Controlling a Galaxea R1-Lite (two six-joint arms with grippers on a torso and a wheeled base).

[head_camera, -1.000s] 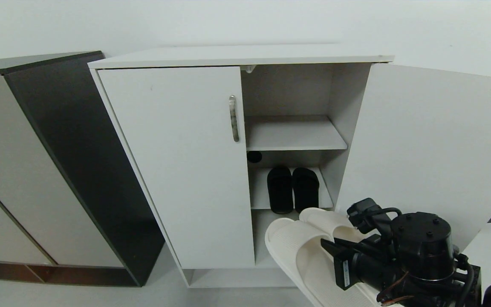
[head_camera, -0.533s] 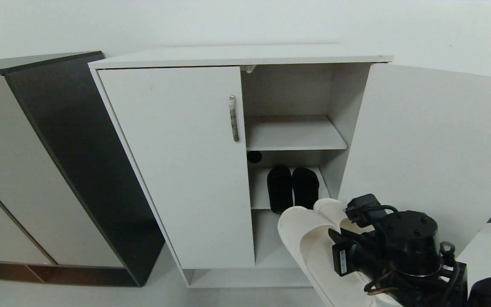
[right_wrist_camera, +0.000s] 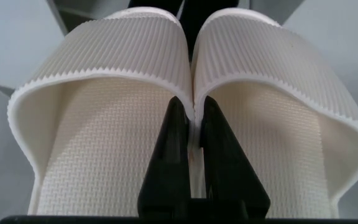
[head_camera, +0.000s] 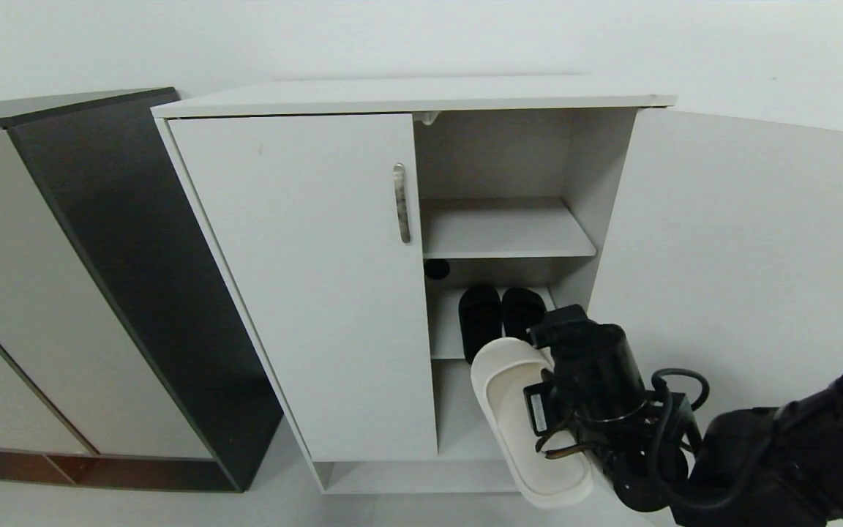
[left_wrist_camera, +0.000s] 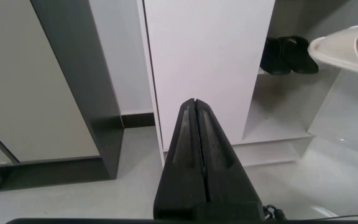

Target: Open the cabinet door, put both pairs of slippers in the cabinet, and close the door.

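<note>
Slippers of the white pair (head_camera: pixel 518 413) hang pinched by their touching inner edges in our right hand (right_wrist_camera: pixel 195 111), so both travel together, before the open cabinet (head_camera: pixel 407 92); the black pair (head_camera: pixel 500 316) sits inside at twelve o'clock. Our left hand (left_wrist_camera: pixel 194 107) is pressed together.

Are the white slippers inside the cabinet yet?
Not yet: the right claw holds the white slippers outside the open cabinet; black slippers sit inside.
</note>
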